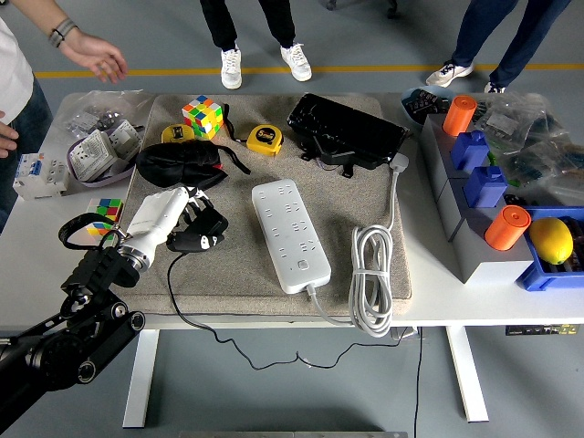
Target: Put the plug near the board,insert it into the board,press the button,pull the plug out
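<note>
Presently, the left hand (pixel 187 219) is seen closed around the black plug (pixel 204 233), which is held low over the left part of the grey mat (pixel 237 265) on the white table (pixel 438 292). A black cable (pixel 173 292) is seen trailing from the plug over the table's near edge. The white power strip (pixel 290 234) is laid diagonally at the mat's centre, well apart from the plug, with its coiled white cord (pixel 372 278) beside it to the right. A black pouch (pixel 180 165) is noted just behind the hand. A person's hand (pixel 100 62) is held out at the upper left.
</note>
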Robot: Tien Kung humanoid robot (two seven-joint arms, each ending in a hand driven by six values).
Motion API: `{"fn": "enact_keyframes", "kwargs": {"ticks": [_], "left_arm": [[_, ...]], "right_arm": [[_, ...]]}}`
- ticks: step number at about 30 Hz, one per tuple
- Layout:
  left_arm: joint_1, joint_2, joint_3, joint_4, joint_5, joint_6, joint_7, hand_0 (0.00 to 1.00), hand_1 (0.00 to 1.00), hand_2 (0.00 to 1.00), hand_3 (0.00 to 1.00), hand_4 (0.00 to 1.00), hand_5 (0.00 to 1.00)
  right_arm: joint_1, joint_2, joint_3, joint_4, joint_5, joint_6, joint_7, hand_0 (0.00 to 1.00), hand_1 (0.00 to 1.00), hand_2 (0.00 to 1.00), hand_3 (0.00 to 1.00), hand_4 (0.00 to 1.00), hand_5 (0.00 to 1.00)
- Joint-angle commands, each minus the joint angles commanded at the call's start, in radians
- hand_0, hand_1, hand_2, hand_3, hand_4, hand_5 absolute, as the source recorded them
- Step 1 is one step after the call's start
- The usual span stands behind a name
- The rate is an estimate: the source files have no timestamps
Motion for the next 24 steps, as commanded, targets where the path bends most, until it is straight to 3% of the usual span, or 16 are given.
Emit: {"fn": "enact_keyframes", "kwargs": {"ticks": [1, 2, 7, 11, 18, 24], "left_arm": [[0.0, 0.001, 0.0, -0.004, -0.002, 0.003, -0.003, 0.251, 0.36, 0.387, 0.515, 0.821, 0.121], [0.0, 0.001, 0.0, -0.007, -0.003, 0.005, -0.005, 0.232, 0.305, 0.294, 0.502, 0.782, 0.109], [-0.002, 0.006, -0.002, -0.029, -0.023, 0.001, -0.022, 0.232, 0.305, 0.294, 0.502, 0.782, 0.109], [-0.006, 0.018, 0.015, -0.061, -0.091, -0.007, -0.079, 0.23, 0.295, 0.289, 0.494, 0.77, 0.105], [-0.048, 0.051, 0.106, -0.099, -0.204, -0.008, -0.181, 0.23, 0.281, 0.288, 0.492, 0.766, 0.099], [-0.116, 0.064, 0.197, -0.081, -0.232, -0.02, -0.219, 0.225, 0.272, 0.289, 0.489, 0.76, 0.106]], "right_arm": [[0.0, 0.0, 0.0, 0.0, 0.0, -0.001, 0.001, 0.608, 0.604, 0.553, 0.545, 0.8, 0.323], [0.0, 0.0, 0.0, 0.0, 0.0, -0.001, 0.002, 0.608, 0.601, 0.552, 0.545, 0.798, 0.321], [0.001, 0.0, 0.0, 0.0, 0.0, -0.003, 0.006, 0.608, 0.601, 0.552, 0.545, 0.798, 0.321], [0.001, 0.0, 0.002, 0.0, 0.0, -0.005, 0.008, 0.608, 0.601, 0.551, 0.545, 0.796, 0.319], [0.001, 0.0, 0.002, 0.0, 0.0, -0.005, 0.01, 0.605, 0.6, 0.549, 0.543, 0.792, 0.317], [0.003, -0.001, -0.001, 0.001, 0.002, -0.002, 0.011, 0.605, 0.599, 0.549, 0.542, 0.79, 0.316]]}}
